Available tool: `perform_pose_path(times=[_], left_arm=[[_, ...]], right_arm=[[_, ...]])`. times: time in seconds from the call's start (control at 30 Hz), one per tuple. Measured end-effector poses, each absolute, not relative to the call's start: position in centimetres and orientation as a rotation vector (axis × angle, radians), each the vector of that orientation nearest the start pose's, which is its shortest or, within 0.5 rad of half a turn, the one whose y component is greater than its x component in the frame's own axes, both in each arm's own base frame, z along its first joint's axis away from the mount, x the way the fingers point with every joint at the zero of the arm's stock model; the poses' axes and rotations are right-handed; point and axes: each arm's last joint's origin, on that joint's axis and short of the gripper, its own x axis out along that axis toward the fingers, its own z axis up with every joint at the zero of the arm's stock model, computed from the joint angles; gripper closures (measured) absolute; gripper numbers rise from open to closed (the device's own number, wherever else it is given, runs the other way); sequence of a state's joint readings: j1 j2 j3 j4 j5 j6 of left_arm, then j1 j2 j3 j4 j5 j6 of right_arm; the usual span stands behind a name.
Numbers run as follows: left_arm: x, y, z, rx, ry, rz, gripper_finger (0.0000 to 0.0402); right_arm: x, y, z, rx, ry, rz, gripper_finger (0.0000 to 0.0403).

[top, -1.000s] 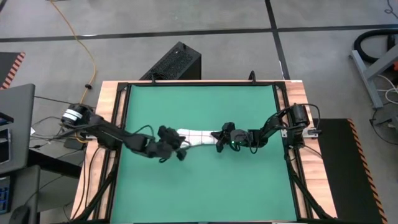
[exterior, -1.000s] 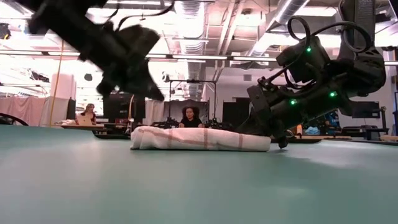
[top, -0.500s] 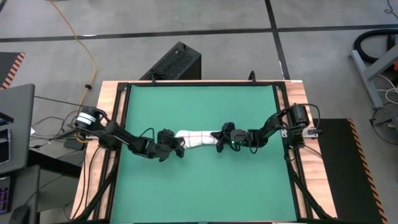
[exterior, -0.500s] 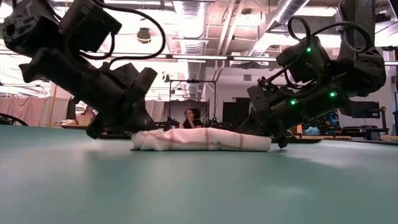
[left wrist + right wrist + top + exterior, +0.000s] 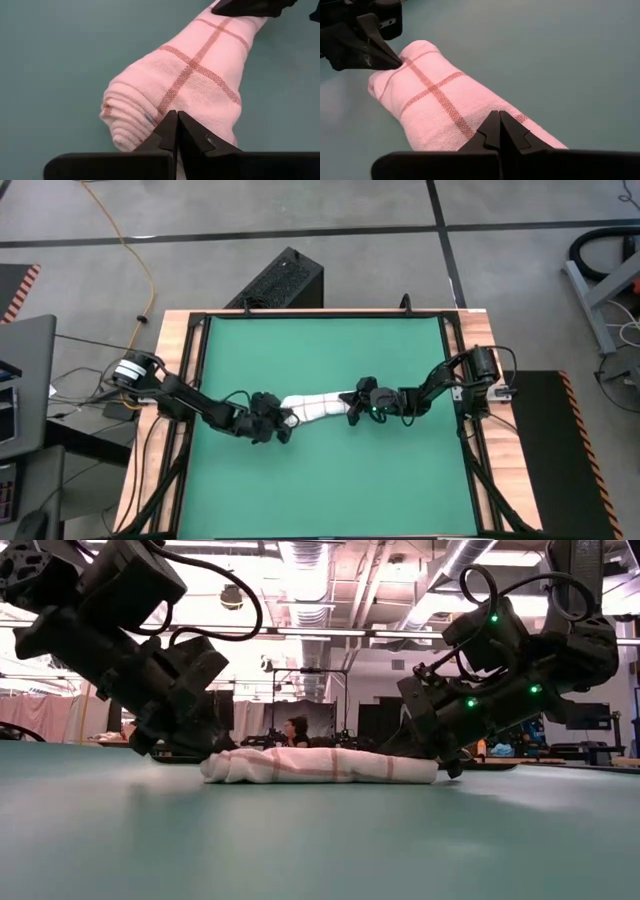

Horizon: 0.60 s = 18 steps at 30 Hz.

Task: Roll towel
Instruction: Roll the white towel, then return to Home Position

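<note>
Green matting covers our bench [image 5: 400,350], where the rolled towel [image 5: 315,406] lies mid-surface. We see the left end effector [image 5: 284,420] and right end effector [image 5: 352,408] closed, empty, touching its opposite ends.

The left hand [image 5: 177,131], fingers together, presses the rolled towel [image 5: 185,85] on the green mat [image 5: 55,60].

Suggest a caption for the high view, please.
Both shut grippers, left and right, press opposite ends of the rolled towel on the green mat.
</note>
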<state>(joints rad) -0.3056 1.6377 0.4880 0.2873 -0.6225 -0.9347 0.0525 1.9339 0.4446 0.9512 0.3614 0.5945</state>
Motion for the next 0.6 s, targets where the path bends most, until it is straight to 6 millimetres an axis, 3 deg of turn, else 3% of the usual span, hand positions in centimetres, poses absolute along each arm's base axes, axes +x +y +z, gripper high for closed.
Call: perform_pose_path(times=[0.17,0.3,0.47,0.6], left_arm=[[24.4,-5.5,10.8,-0.505,0.546,0.600,0.0401],[24.3,-5.3,12.9,-0.513,0.485,0.558,0.0401],[23.4,-5.1,16.2,-0.505,0.399,0.516,0.0401],[22.3,-4.6,18.6,-0.486,0.313,0.523,0.0402]], right_arm=[[27.5,0.4,6.4,0.455,0.400,-0.437,0.0387],[27.8,0.4,7.3,0.468,0.341,-0.421,0.0387],[27.7,0.5,9.4,0.409,0.309,-0.369,0.0384],[27.7,0.4,12.5,0.397,0.207,-0.331,0.0376]])
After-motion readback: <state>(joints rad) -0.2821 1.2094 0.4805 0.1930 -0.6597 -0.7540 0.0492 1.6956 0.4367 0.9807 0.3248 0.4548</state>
